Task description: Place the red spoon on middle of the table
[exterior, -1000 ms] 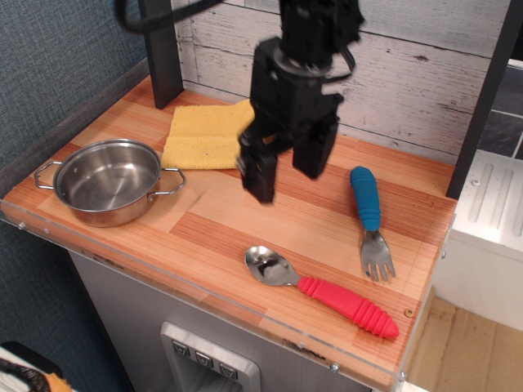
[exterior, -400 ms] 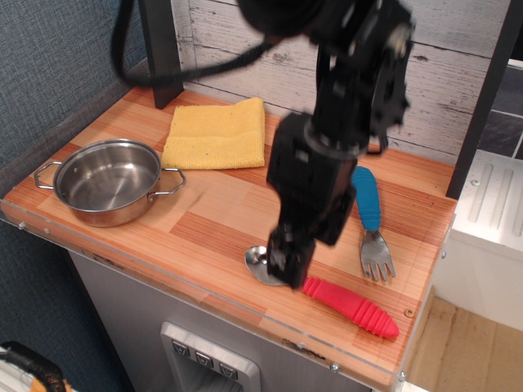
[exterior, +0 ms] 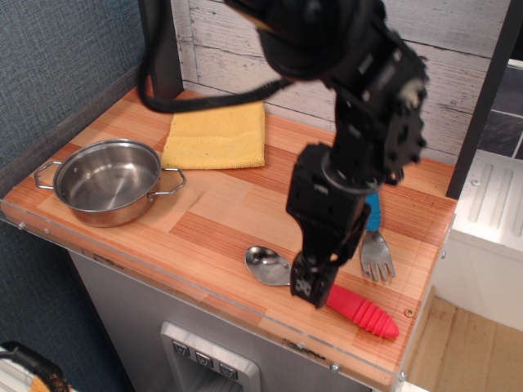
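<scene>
Red spoon (exterior: pixel 343 302) lies near the front edge of the table (exterior: pixel 221 220), in the lower right of the frame, its shiny bowl pointing left and its ribbed handle running down to the right. We see our black arm come in from the top centre, bend over the right half of the table and reach steeply down, so that the claw (exterior: pixel 313 282) sits right over the spot where the spoon's bowl meets its handle. One dark finger (exterior: pixel 309 282) hides that joint; the other is behind the arm's body, so we cannot tell how wide the claw stands or whether it grips the spoon.

Just right of the arm, the blue-handled fork (exterior: pixel 375 245) lies with its tines toward the front, its handle partly hidden. At the left of the frame a steel pot (exterior: pixel 108 180) stands on the table, and behind it a folded yellow cloth (exterior: pixel 216 135) lies near the back wall.
</scene>
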`<state>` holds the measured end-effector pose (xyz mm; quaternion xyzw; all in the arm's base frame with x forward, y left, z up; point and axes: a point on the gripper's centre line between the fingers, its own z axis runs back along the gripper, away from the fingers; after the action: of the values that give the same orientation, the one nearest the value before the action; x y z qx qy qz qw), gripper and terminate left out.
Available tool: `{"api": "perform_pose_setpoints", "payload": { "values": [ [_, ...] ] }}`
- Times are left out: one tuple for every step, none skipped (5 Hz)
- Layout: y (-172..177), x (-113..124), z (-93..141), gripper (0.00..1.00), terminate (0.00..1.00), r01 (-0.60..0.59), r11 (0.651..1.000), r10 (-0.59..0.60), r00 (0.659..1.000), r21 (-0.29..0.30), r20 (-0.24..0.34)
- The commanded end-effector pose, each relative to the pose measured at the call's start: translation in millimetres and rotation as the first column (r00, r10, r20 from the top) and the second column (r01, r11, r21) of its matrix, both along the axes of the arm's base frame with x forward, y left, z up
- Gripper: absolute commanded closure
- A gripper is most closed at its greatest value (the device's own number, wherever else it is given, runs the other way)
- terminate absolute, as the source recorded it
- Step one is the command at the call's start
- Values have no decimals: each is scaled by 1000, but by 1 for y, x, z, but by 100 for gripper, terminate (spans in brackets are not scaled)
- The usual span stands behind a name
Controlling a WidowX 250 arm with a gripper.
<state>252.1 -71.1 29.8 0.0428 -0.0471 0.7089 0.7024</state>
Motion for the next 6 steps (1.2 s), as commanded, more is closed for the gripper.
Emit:
{"api": "perform_pose_setpoints", "payload": {
  "values": [
    [-4,18,-3,0,0,-42,999,42,999,-25,1],
    [-2,18,-8,0,0,-61,998,61,998,-19,-9],
    [-1,17,-14,0,0,-78,997,77,997,-18,-20],
    [-3,17,-19,0,0,-74,997,73,997,-34,-24],
    [-3,15,-23,0,0,-82,996,81,997,-44,-14],
    [-1,10,-27,100,0,-114,991,118,992,-75,47]
  ]
}}
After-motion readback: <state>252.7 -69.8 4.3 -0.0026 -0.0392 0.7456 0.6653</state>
